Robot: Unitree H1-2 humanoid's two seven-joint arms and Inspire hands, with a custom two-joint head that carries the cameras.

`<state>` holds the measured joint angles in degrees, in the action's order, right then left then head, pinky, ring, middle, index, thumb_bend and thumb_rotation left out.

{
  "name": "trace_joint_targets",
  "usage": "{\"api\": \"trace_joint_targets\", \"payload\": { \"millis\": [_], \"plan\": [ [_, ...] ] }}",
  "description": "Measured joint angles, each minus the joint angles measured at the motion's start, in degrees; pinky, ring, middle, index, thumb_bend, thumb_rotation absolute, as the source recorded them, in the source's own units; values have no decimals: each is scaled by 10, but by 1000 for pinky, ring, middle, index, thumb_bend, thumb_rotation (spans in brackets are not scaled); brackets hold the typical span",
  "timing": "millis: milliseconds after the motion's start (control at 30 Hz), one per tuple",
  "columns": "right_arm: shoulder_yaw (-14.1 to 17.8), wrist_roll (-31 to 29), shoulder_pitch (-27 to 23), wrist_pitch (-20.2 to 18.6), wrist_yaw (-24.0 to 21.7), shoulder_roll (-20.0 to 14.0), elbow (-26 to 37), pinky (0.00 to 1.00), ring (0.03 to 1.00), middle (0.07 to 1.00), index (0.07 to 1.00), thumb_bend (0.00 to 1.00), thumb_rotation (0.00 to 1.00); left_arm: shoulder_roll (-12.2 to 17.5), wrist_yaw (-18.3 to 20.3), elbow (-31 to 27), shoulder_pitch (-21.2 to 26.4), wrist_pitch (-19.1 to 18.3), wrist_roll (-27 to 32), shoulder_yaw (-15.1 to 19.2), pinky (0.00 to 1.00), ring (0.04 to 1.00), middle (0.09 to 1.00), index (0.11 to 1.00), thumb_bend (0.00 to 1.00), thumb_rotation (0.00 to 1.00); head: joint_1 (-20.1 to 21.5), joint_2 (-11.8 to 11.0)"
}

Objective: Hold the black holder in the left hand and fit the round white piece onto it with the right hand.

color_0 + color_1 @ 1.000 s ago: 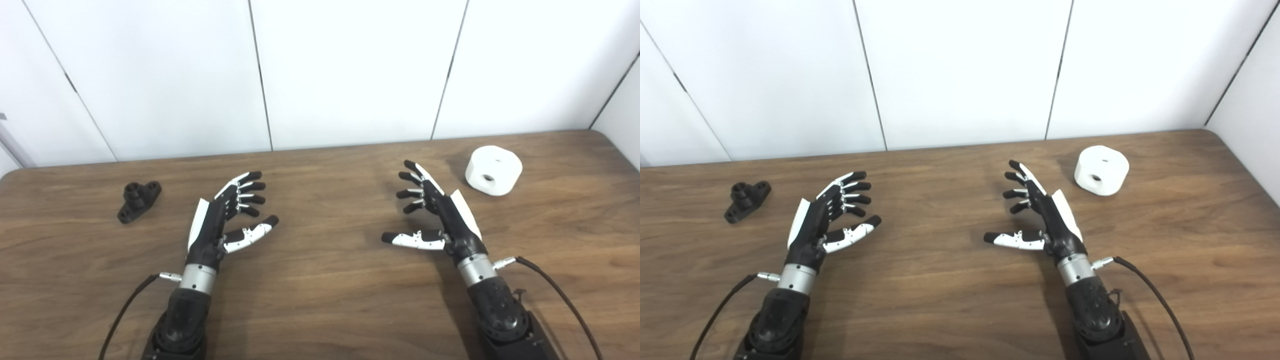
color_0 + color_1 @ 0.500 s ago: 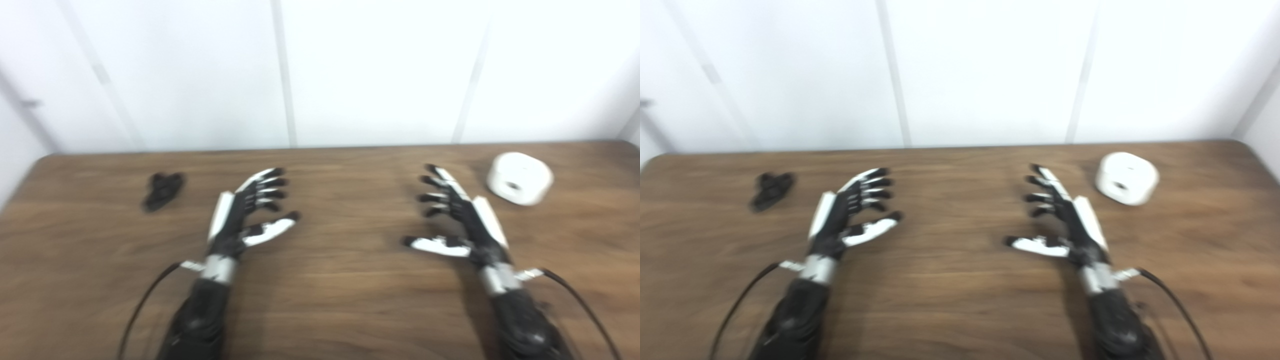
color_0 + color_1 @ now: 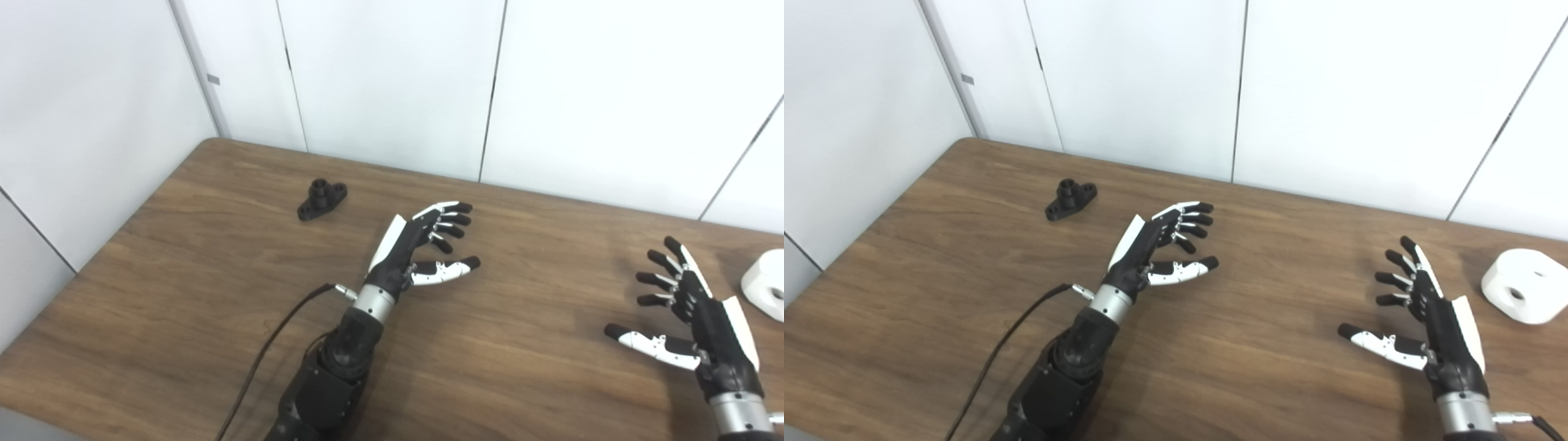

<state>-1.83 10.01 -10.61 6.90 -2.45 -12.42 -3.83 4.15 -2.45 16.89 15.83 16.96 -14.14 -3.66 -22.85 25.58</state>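
Left eye view
Black holder [image 3: 322, 199]: lies on the wooden surface [image 3: 184, 275] toward the far left corner, well apart from both hands.
Left hand [image 3: 410, 248]: above the middle of the surface, fingers [image 3: 450, 219] released and spread, thumb out to the side, holding nothing.
Right hand [image 3: 698, 309]: near the right edge, fingers released and fanned, nothing in it.
Round white piece [image 3: 765, 285]: at the right border, partly cut off, resting on the surface near the right hand.

Right eye view
Black holder [image 3: 1070, 198]: on the surface, up and left of the left hand [image 3: 1154, 248], not touched.
Round white piece [image 3: 1522, 293]: fully seen, a hole in its side facing the camera, sitting just right of the right hand [image 3: 1433, 318], not touching it.
Cable [image 3: 1004, 343]: runs from the left wrist across the surface toward the near edge.
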Motion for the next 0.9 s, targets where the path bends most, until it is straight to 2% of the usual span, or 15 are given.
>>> {"api": "trace_joint_targets", "payload": {
  "millis": [300,400,467,667,733,800,900],
  "plan": [
    [3,0,4,-15,-7,0,17,618,775,886,959,597,0,-1,-3,1,0,0,0,0,536,684,728,754,658,88,-2,0],
    [4,1,4,-21,-7,0,22,613,769,886,959,591,0,0,-4,1,1,0,-1,0,534,639,690,691,646,42,-3,-3],
    [3,1,4,-22,-9,0,26,611,771,887,961,590,0,3,-3,-1,1,0,0,0,522,609,659,664,654,52,-4,-4],
    [4,0,4,-24,-11,1,34,617,771,885,961,590,0,14,2,-14,-3,1,6,3,526,624,665,657,678,15,-4,-4],
    [3,0,4,-26,-13,1,35,630,779,888,962,586,0,22,7,-18,-6,-1,7,4,520,625,669,660,686,32,-4,-4],
    [4,0,5,-35,-15,1,39,635,780,887,959,586,0,41,12,-23,-9,-4,-1,4,492,593,652,655,702,6,-4,-4],
    [4,-1,10,-42,-17,1,42,635,780,885,956,584,0,75,20,-46,-22,-35,-25,5,469,570,644,677,732,0,-2,-2]
  ]
}}
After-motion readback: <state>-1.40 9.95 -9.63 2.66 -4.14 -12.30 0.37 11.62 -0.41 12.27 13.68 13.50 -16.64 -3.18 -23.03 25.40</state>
